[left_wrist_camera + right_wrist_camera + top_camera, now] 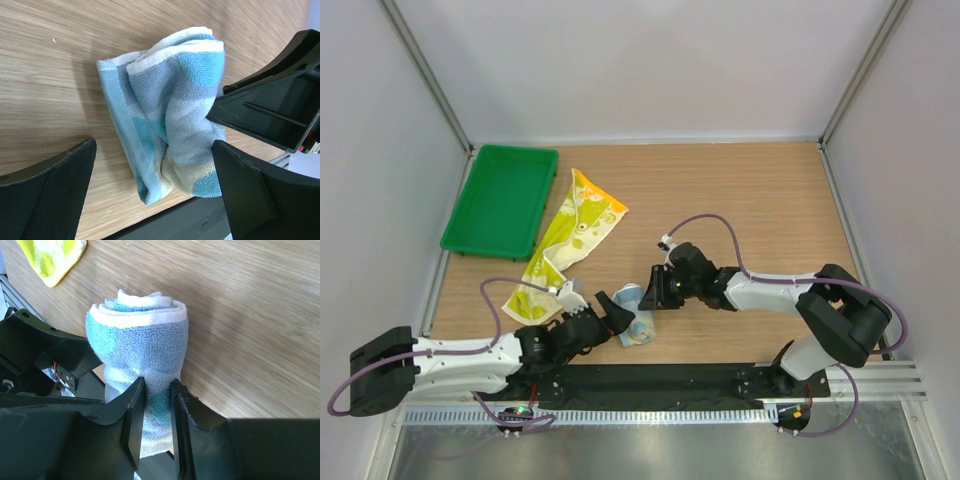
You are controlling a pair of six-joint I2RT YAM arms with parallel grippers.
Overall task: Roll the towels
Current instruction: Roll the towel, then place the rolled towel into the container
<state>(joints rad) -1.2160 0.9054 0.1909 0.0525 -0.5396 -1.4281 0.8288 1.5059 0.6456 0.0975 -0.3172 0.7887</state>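
The light blue towel (637,328) (170,125) (140,345) is bundled into a loose roll near the front edge of the table (750,200), close to the black strip (650,378) that runs along that edge. In the right wrist view its white-edged layers show as a spiral at the far end. The right gripper (650,298) (157,385) pinches the roll around its middle, with its jaws drawn in tight on the cloth and a fold of blue terry squeezed between them.

The left gripper (617,315) (154,150) comes in from the other side with its jaws spread wide, one finger on each side of the roll. The finger on the left of its own view stands apart from the cloth. The other sits right against the bundle's edge, and whether it touches cannot be told. It holds nothing.

The yellow-green towel (565,240) (52,257) lies further back and to the left, unrolled, a long creased strip running diagonally on the wood. Its far end points toward the table's middle and its near end reaches down beside the left arm. Just left of it, in the back-left corner, sits the green tray (500,200) — apart from both towels.
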